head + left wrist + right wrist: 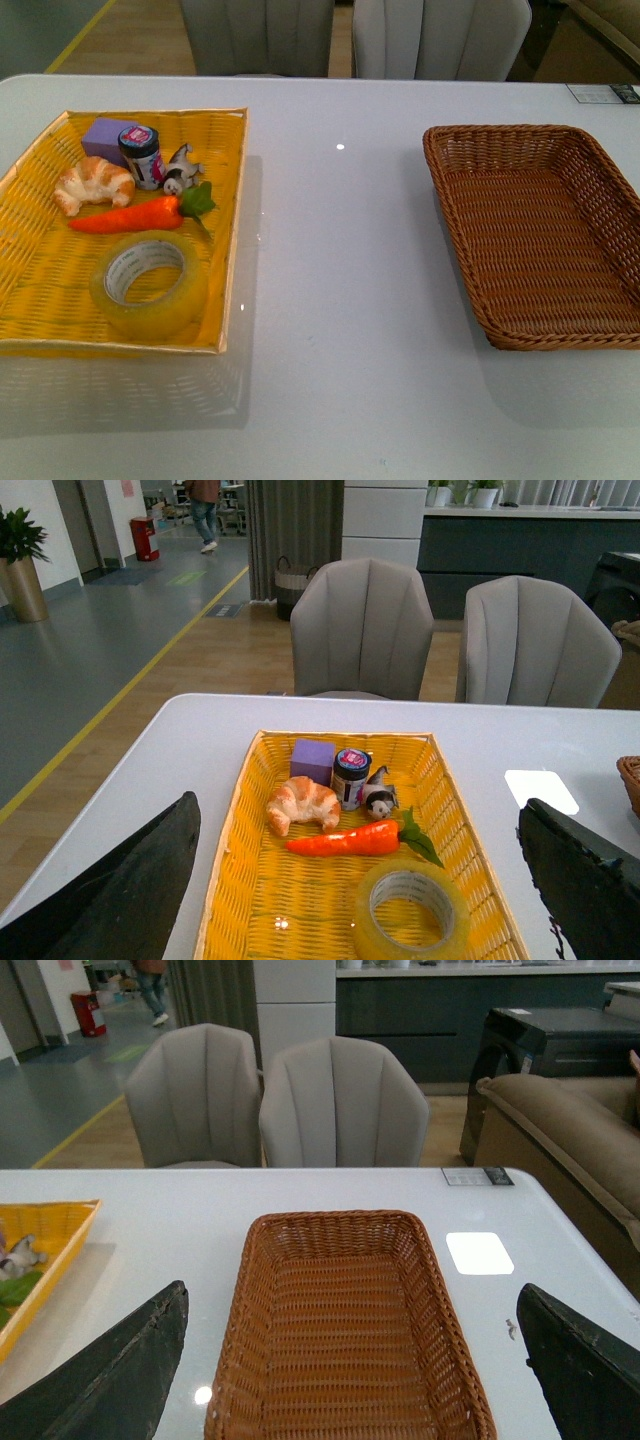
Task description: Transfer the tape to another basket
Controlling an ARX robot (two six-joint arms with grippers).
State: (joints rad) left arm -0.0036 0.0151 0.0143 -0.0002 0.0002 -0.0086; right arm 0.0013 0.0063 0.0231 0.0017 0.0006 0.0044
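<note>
Yellow woven tray (pixel 237 200), front view: I see the tape (pixel 148 285) lying flat at its near end, just beside the carrot (pixel 130 215). The basket (pixel 452 215) sits well apart on the worktop (pixel 340 300).

Left wrist view alone shows the left gripper (pixel 358 805), jaws spread, facing the tape.

Right wrist view: right gripper (pixel 352 1292), jaws spread, facing the basket.

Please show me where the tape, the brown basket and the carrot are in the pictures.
tape (pixel 150 320), front view, on the near yellowish side wall of the roll.
brown basket (pixel 530 240), front view, on its bare woven floor.
carrot (pixel 125 218), front view, on the orange body.
</note>
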